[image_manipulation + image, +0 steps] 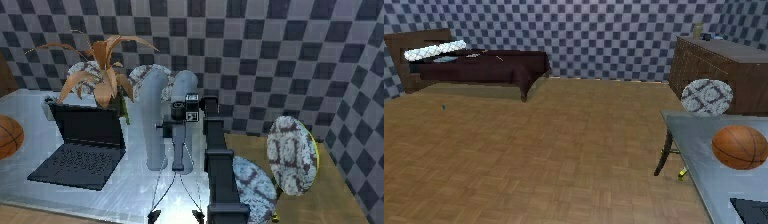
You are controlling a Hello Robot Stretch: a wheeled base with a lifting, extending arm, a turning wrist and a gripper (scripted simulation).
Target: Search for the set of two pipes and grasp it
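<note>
1. Forward view: orange basketball (740, 146) on grey surface (689, 150), lower right.
2. Arm side view: two tall grey-blue upright pipes (150, 125) on surface beside black laptop (88, 150); dark arm (225, 165) ends by them. Jaws' state and load: can't tell. Likely at the grasp step. Next: centre on pipes, lift.

Wood parquet floor (534, 150), glossy table (696, 150)

Blue-checked wall (614, 40), orange basketball (740, 146), maroon bed (494, 66), black laptop (85, 150).

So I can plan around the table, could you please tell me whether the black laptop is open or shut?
Open: the black laptop on the pale grey tabletop has its screen standing upright behind the keyboard.
</note>
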